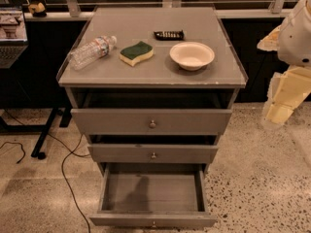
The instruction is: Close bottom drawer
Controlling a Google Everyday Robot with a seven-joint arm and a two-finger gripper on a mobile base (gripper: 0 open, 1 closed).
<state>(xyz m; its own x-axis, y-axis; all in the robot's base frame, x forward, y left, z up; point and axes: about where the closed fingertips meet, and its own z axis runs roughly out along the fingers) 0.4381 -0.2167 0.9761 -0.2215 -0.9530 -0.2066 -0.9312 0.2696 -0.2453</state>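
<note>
Floor: pale speckled stone (252, 178) is seen around a grey wooden cabinet (209, 25), with dark cables (68, 178) laid at the left
Background: a dark wall and a pale ledge are seen behind the cabinet; a laptop (10, 35) is set on a stand at the far left
Cabinet top: a clear plastic bottle (92, 51) is laid on its side at the left, a green and yellow sponge (136, 53) is placed just beside it, a pale bowl (192, 55) is set upright at the right, and a small dark object (168, 34) is placed behind sponge and bowl
Top drawer (112, 122): pulled out a little, so that a dark gap is shown above its front
Middle drawer (116, 153): also drawn out slightly
Bottom drawer (124, 221): pulled out far towards the camera at the foot of the cabinet, well past the two above; its inside floor is exposed and a shadow is cast on it; its knob (153, 224) is seen at the centre of the front panel
Robot arm (299, 30): seen at the right edge, apart from the cabinet
Gripper (282, 101): held at the right of the cabinet, higher than the cabinet top, touching nothing; whether it is open or closed cannot be told
</note>
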